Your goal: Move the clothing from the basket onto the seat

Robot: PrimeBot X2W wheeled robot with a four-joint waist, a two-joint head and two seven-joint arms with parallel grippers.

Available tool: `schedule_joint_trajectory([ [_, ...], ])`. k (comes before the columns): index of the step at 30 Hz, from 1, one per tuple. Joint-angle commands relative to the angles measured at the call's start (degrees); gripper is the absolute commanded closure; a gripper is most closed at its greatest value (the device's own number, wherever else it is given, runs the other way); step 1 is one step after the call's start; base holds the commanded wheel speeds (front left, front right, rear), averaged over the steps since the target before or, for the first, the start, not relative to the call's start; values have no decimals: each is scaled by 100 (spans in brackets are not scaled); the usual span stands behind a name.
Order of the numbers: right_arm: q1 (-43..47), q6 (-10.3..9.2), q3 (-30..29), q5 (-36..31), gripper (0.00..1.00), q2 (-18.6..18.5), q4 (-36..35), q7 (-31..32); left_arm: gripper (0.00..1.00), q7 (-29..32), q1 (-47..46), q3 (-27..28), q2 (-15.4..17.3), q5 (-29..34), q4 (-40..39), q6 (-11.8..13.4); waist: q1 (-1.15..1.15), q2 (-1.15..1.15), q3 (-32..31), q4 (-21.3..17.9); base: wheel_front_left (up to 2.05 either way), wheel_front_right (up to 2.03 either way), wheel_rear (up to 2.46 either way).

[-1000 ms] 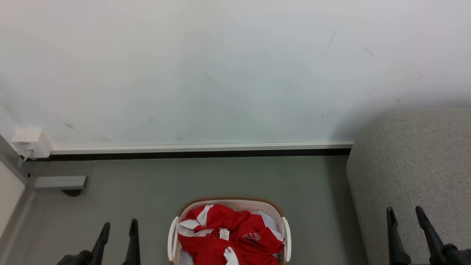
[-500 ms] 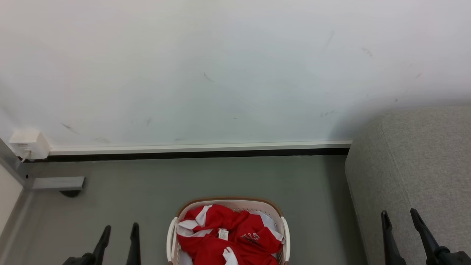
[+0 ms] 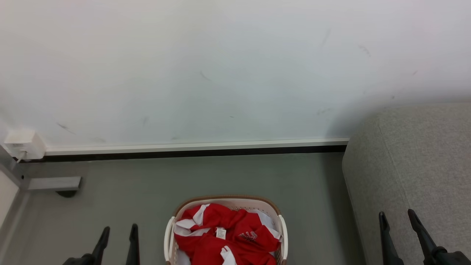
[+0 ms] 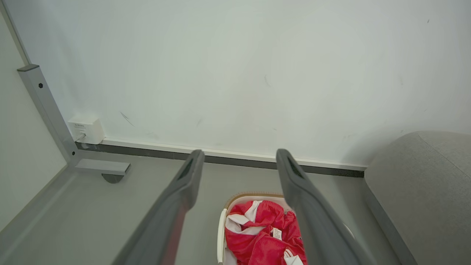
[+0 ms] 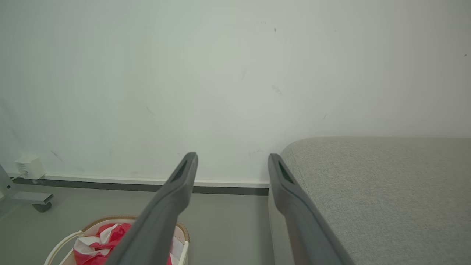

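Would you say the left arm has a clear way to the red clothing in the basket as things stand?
Probably yes. The left tool is open beside the basket, nothing lies between them, and the red clothing sits heaped uncovered at the open top.

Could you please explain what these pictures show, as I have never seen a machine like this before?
It is a wheeled robot with two arms, each ending in a two-fingered pincer. One view looks down from its head: the left pincer shows lower left and the right pincer lower right. Two others come from cameras on the wrists, looking along the dark fingers. On the grey floor, before a white wall, stands a cream basket holding red and white clothing. The grey sofa is on the robot's right. Both pincers are open and hold nothing; the clothing is not yet moved.
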Motion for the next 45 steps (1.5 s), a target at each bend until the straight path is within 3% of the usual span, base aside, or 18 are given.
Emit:
schedule_joint_trajectory([
  [1,9,-12,14,19,0,-37,-9,-22,0,-4,19,0,40,60,12,-17,0,0,19,-28,0,0,0],
  [8,-218,-12,162,63,0,-34,-156,-22,0,-4,-275,-332,130,126,149,-23,0,0,424,-220,0,0,0],
  [17,-902,-12,309,15,0,-30,-494,-21,0,-4,-1400,-1323,587,-144,676,-24,0,0,1737,-631,0,0,0],
  [24,-1485,-12,478,123,0,-26,-850,-21,0,-4,-2545,-2297,1063,-362,1512,-13,0,0,2882,-993,0,0,0],
  [31,-1849,-12,580,214,0,-25,-1195,-21,0,305,-3530,-3222,1275,-977,2638,-13,0,0,3768,-1183,0,0,0],
  [45,-2185,-12,691,328,0,-25,-1413,-21,0,829,-4416,-4113,1550,-1922,3699,-14,0,0,4536,-1337,0,0,0],
])
